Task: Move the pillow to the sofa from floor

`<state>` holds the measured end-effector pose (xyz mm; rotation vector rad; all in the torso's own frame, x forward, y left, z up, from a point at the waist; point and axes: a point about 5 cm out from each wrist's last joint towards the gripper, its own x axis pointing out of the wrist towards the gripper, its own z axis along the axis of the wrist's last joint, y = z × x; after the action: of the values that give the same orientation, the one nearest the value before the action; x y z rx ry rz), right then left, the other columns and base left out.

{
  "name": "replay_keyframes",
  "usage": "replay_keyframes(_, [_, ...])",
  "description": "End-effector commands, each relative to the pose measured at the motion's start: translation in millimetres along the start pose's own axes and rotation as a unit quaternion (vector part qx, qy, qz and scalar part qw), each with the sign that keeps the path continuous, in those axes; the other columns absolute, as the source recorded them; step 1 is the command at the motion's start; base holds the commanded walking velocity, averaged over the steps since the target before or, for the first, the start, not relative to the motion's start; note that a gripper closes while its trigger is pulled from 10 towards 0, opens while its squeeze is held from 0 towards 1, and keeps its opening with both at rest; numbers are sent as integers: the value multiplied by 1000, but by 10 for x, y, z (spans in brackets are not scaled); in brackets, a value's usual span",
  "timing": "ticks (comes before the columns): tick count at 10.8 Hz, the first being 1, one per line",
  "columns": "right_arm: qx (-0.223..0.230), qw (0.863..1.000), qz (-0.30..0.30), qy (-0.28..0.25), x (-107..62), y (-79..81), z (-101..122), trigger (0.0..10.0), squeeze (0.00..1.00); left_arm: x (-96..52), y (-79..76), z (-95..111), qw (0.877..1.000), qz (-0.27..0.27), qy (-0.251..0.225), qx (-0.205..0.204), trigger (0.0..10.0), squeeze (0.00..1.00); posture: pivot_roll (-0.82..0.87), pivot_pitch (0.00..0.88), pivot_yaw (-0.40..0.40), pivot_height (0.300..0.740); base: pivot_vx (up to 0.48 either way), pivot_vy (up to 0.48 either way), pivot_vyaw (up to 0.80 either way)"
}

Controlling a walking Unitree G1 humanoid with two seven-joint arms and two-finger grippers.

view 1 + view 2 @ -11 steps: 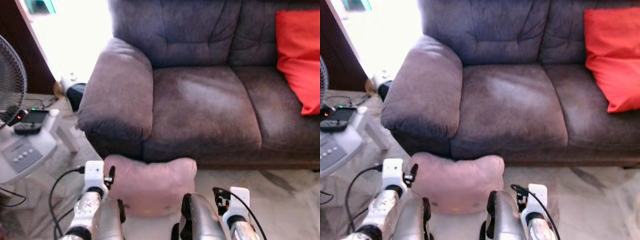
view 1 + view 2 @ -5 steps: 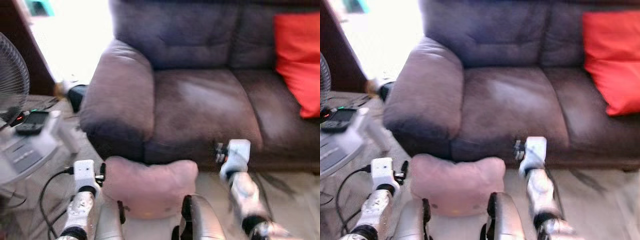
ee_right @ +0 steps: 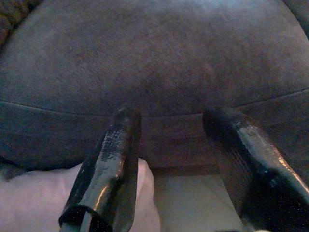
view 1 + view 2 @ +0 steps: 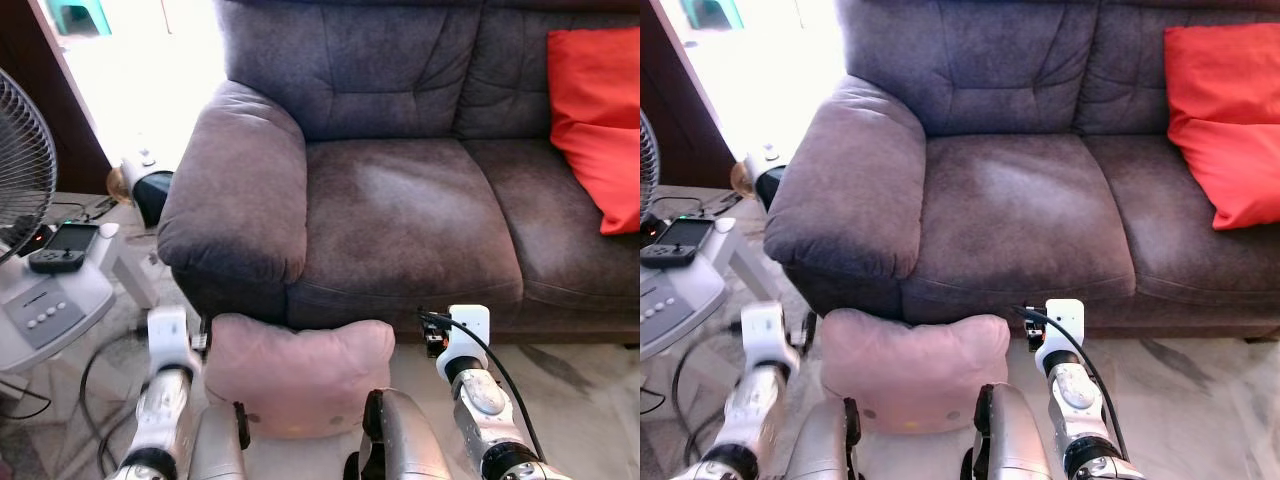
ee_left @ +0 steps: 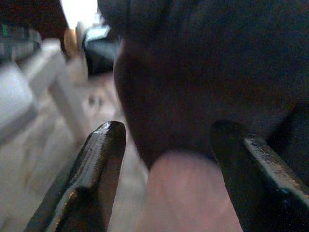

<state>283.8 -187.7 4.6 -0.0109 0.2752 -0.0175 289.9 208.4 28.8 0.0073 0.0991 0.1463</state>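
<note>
nearest the camera, the robot's two silver arms reach forward on either side of the pink pillow (image 4: 297, 375). the left gripper (image 5: 166, 159) sits at the pillow's left end, its two black fingers (image 5: 94, 174) spread apart with the pillow's pink corner showing between them, not pinched. the right gripper (image 3: 176, 145) is beside the pillow's right end, its fingers (image 3: 108, 159) also spread wide; one of them overlaps the pillow's edge in the wrist view, though actual contact cannot be confirmed.

the pillow lies on the marbled floor (image 4: 570, 390), its long axis running left to right, parallel to the sofa's front. its far edge is pressed against the base of the sofa (image 4: 400, 200), below the left armrest and the left seat cushion, and that edge dips slightly in the middle.

to the left stands a pale fan base (image 4: 45, 310) with a row of buttons and a dark handheld device (image 4: 60, 247) resting on it; part of the fan's grille (image 4: 20, 160) shows at the edge. cables (image 4: 95, 385) trail on the floor.

farther back, a red cushion (image 4: 600, 120) leans at the right end of the sofa seat. no writing can be read anywhere.
</note>
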Motion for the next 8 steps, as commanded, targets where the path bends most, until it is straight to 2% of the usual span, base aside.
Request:
replay_keyframes(1, [4,1000,-5,-4,-14,-14,-5,10000,0,34,-34,83,1000,-8,-23,0,10000,0,86,56,-45,569,0,0,0])
replay_keyframes(2, [3,1000,-3,-6,-35,2,-27,10000,0,40,-71,118,999,-20,-35,13,10000,0,84,67,-45,569,0,0,0])
replay_keyframes(6, [11,1000,2,15,-80,91,-137,10000,0,-2,-83,46,1000,-17,-20,10,10000,0,82,91,-43,569,0,0,0])
replay_keyframes(8, [9,1000,7,17,-56,102,-115,10000,0,12,-105,55,1000,-19,-19,9,10000,0,78,98,-46,530,0,0,0])
